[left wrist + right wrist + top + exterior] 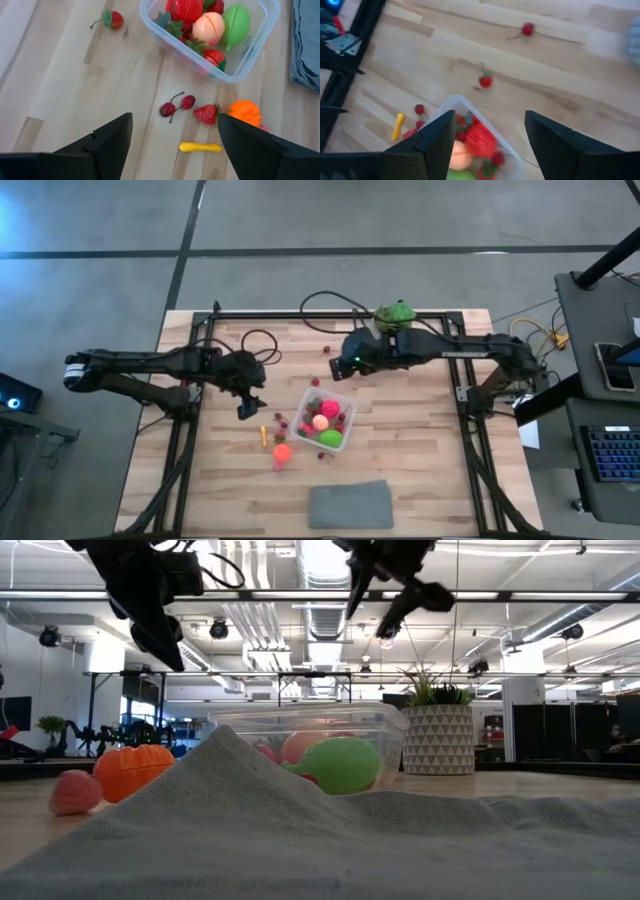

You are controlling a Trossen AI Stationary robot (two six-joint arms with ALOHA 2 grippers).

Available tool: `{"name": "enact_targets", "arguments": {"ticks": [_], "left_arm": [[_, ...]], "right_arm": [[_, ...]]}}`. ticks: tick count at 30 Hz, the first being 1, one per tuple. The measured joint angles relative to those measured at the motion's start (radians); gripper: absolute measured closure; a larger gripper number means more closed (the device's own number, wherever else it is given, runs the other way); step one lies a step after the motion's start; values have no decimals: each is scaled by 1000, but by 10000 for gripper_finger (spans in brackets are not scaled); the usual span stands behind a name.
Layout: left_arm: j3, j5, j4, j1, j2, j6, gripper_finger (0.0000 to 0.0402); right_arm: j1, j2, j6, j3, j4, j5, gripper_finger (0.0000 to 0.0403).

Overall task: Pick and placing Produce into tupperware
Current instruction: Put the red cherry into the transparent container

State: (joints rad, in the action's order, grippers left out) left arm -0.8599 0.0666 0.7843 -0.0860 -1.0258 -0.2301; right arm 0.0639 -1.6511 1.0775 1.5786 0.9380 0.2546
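Above the tupperware [326,418], both empty grippers, left [250,406] and right [338,365], jaws apart.

Left arm reaches in from the table's left edge, elbow low, wrist angled down. Left gripper [249,406] hangs above the table left of centre, fingers spread, nothing between them. Right arm stretches from the right edge along the far side. Right gripper [338,367] hangs above centre, fingers apart, empty.

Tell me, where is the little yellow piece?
In the left wrist view, the yellow piece lies on the table, outside the tub, beside a strawberry and the orange piece.
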Motion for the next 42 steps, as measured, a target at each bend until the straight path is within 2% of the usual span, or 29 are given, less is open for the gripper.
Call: {"name": "enact_targets", "arguments": {"ticks": [10, 18, 30, 37, 42], "left_arm": [[66, 0, 4, 0, 82, -18, 123], [93, -22, 3, 0, 155, -27, 123], [144, -59, 1, 0, 228, -30, 123], [152, -79, 2, 0, 237, -29, 124], [152, -102, 2, 0, 238, -26, 123]], "right_arm": [[140, -178, -158, 54, -79, -122, 172], [229, -387, -252, 248, -76, -210, 172], [331, -727, -350, 590, 220, -225, 172], [347, -840, -383, 726, 265, -254, 172], [374, -871, -369, 757, 284, -255, 172]]}}
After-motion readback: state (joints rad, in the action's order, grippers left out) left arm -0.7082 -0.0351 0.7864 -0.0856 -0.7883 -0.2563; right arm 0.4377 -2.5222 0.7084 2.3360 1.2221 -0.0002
